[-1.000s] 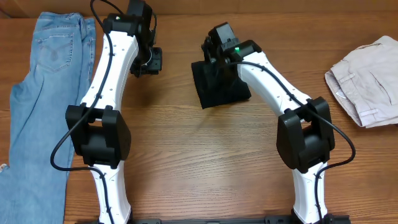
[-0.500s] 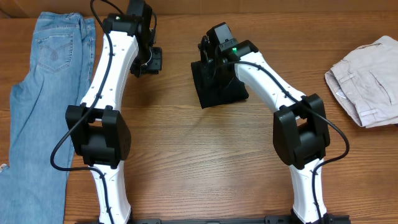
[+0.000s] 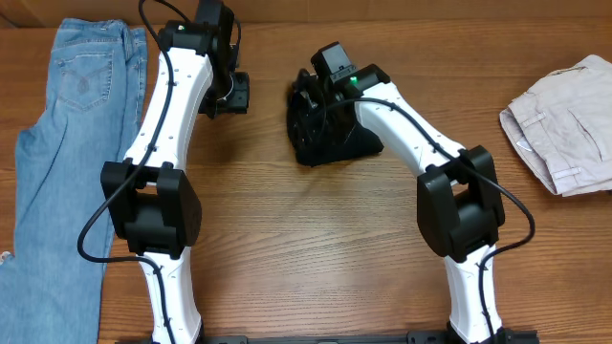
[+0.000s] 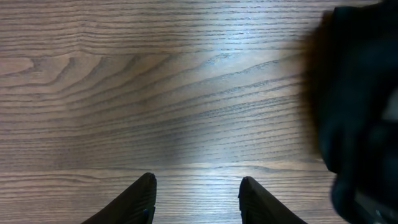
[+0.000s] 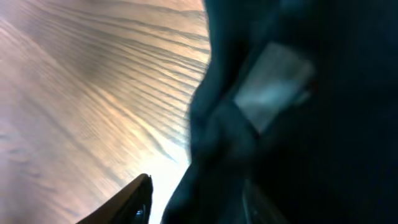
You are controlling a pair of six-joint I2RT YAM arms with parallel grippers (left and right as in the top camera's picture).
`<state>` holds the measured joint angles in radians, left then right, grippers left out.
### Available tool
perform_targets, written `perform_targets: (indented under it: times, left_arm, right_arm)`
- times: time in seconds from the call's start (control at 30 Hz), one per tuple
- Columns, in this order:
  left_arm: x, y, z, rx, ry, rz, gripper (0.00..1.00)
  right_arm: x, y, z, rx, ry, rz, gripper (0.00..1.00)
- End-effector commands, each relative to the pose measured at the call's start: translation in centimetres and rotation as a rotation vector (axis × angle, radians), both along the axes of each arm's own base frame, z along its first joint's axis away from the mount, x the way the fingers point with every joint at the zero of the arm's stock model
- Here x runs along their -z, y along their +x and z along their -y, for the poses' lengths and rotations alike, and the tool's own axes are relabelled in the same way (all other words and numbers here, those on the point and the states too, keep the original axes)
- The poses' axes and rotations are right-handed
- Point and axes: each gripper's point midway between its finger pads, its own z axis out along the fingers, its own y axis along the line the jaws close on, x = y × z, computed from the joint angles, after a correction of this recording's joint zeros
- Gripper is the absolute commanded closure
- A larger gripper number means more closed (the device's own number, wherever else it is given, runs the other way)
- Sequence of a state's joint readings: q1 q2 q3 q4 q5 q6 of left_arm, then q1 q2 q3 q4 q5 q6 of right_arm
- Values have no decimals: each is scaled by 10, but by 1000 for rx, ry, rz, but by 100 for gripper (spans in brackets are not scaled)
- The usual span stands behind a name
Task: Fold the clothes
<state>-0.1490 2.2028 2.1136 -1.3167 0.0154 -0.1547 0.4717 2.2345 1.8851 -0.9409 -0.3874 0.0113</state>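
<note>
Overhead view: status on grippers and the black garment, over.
Left gripper open, empty. Right gripper open, astride black garment, bunched mid-table. Jeans, beige garment lie well aside.

worktop (image 3: 306,229): brown wood grain, one continuous surface. three items lie directly on it. light blue jeans (image 3: 57,143) are spread lengthwise along the left edge. black garment (image 3: 314,141) is bunched in a compact heap at far centre. pale beige garment (image 3: 564,124) is folded at the far right edge. the items lie well apart.
</note>
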Motion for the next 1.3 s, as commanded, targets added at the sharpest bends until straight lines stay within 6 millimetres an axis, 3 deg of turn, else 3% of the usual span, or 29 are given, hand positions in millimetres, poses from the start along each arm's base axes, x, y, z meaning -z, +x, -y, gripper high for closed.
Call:
perform_targets:
  times: [0.0,0.1,0.17,0.27,0.4,0.5,0.57,0.73,0.87,1.03,1.13,1.17,1.27]
  left_arm:
    - [-5,0,0,-1,-12,11,53]
    - [-7,3,8,51,-51,27,54]
    - [-10,8,26,116,-130,54,54]
    - [-17,18,52,186,-221,113,54]
    - [-23,30,66,216,-221,179,55]
    - [-21,30,66,211,-192,179,55]
    - [-20,27,65,206,-184,167,55]
    - [-19,25,65,186,-188,154,55]
    - [-19,24,65,188,-187,151,55]
    - [-17,20,64,187,-185,134,55]
    - [-17,19,64,186,-184,128,55]
    - [-17,18,64,186,-183,123,55]
    - [-15,14,63,185,-181,107,56]
  right_arm:
    - [-101,16,6,4,100,210,46]
    - [-131,26,36,97,46,292,45]
    - [-143,28,57,157,13,303,44]
    - [-141,23,76,184,3,255,46]
    - [-124,13,86,184,41,144,53]
    - [-106,6,89,176,66,74,51]
    - [-91,0,89,136,57,49,39]
    - [-65,-12,74,-59,114,40,39]
    - [-48,-4,63,-81,172,21,39]
    - [-10,8,64,-80,174,-10,39]
    - [26,26,81,-21,104,-11,39]
    - [50,42,101,91,12,-17,39]
    - [89,61,143,293,-141,-39,39]
